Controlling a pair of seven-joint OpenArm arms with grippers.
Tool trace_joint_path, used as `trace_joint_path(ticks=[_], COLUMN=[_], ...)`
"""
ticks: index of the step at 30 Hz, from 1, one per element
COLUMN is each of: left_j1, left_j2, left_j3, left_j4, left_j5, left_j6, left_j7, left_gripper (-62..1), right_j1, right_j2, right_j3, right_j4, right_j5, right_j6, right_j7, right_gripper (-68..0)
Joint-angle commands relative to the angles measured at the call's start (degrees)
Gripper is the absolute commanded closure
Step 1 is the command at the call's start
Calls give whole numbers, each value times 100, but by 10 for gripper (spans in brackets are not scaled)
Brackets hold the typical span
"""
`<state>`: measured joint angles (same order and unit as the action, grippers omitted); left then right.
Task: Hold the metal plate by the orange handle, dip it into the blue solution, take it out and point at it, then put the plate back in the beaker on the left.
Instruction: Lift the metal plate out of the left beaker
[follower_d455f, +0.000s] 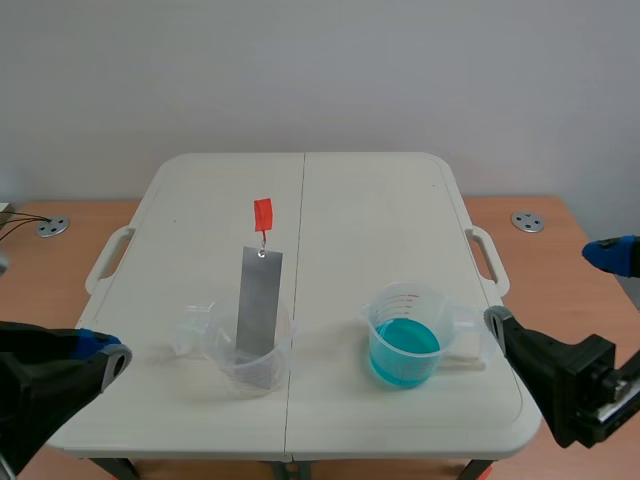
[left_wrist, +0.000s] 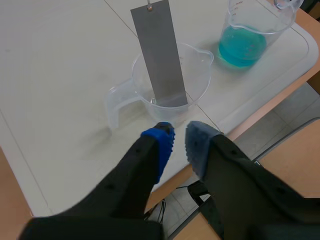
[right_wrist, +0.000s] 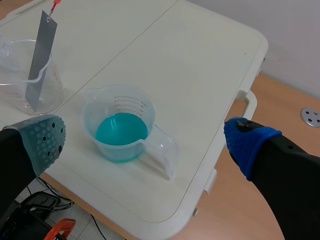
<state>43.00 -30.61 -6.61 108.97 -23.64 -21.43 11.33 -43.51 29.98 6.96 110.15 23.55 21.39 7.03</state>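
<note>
Scene view: left tool (follower_d455f: 108, 352) pinched, right tool (follower_d455f: 548, 288) spread wide.

Desk (follower_d455f: 370, 210) layout: two beakers stand near the front edge, well apart, one on each side of the centre seam. The metal plate (follower_d455f: 259, 300) stands tilted in the left beaker (follower_d455f: 222, 352), rising above its rim, with the handle (follower_d455f: 262, 213) at its top end. The solution (follower_d455f: 404, 345) lies in the right beaker (follower_d455f: 400, 300). The left gripper (left_wrist: 178, 140) sits to the left of the left beaker. The right gripper (follower_d455f: 548, 290) is off the desk's right edge, beside the right beaker.
</note>
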Motion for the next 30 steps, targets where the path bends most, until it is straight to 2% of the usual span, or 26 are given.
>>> trace_joint_path(ticks=[1,4,9,12,17,21,23,30], left_j1=[15,28,424,743,1130,1375,1447,1458], left_j2=[39,37,-79,-146,-184,-181,-181,-177], left_j3=[-37,-37,-59,-59,-57,-57,-46,35], left_j4=[57,57,57,57,22,-208,-476,-1622], left_j5=[-35,-17,662,955,1043,1370,1456,1451], left_j6=[-11,-11,68,81,74,74,74,70], left_j7=[-74,-74,-72,-76,-9,223,245,116], left_gripper=[-50,-51,-51,-51,-50,-30,-30,-30], right_j1=[66,68,111,214,518,833,1005,1714], right_j2=[0,0,0,0,0,0,0,-2], right_j3=[11,11,11,9,-192,-479,-645,-1268], right_j4=[57,57,57,52,11,-116,-190,-472], right_j5=[63,63,66,68,66,66,68,168], right_j6=[-20,-17,79,96,111,111,111,116], right_j7=[90,160,415,413,361,321,323,129], right_gripper=[-663,-663,-663,-663,-663,-663,-663,-663])
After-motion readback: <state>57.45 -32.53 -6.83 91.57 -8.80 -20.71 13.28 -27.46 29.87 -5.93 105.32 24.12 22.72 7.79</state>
